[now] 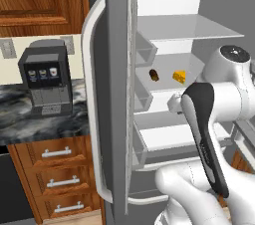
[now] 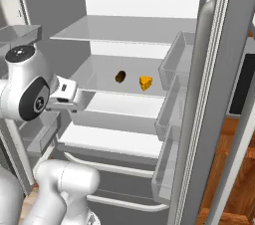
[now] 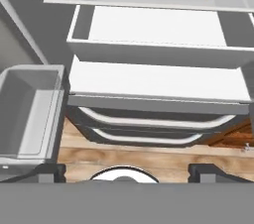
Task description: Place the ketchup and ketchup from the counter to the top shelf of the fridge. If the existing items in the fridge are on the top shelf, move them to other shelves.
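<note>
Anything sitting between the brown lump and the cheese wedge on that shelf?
Nothing: between the brown lump and the cheese wedge the shelf is bare in the right base view.

We are looking into the fridge (image 2: pixel 209 119), standing with its door wide open. A yellow cheese wedge (image 2: pixel 145 82) and a dark brown lump (image 2: pixel 120 76) are sitting near each other on a shelf (image 2: pixel 99 77) just below the thin top shelf (image 2: pixel 124 30). Marbled counter (image 1: pixel 30 119) is lying left.
</note>
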Motion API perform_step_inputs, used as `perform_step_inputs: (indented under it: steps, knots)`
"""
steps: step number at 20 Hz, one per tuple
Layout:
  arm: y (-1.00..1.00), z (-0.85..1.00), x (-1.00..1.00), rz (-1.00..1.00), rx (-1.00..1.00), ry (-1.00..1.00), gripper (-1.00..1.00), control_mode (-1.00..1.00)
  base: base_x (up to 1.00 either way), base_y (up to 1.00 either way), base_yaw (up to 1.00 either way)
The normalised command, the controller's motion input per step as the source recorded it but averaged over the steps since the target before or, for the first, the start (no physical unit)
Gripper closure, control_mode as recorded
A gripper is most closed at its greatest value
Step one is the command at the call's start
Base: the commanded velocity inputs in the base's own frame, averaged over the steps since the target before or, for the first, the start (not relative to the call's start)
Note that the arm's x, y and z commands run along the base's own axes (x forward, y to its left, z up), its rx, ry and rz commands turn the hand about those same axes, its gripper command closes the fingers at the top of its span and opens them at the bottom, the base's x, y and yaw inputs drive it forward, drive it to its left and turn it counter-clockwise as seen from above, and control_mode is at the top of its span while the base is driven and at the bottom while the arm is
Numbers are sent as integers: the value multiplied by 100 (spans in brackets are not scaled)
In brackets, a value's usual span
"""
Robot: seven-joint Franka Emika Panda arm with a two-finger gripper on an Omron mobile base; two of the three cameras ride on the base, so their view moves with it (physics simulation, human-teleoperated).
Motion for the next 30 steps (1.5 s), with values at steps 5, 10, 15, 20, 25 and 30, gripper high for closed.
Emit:
perform_step_inputs:
  steps: [5, 10, 15, 20, 25, 30]
  knots:
    - [0, 0, -4, 0, 0, 0, -100, 100, -36, 0, 0]
    - [0, 0, 0, 0, 0, 0, -100, 100, -100, 12, 10]
    - [0, 0, 0, 0, 0, 0, -100, 100, -59, 91, 5]
    - [0, 0, 0, 0, 0, 0, -100, 100, -1, 100, 0]
    - [0, 0, 0, 0, 0, 0, -100, 100, 21, 100, 0]
    - [0, 0, 0, 0, 0, 0, -100, 100, 66, 100, 0]
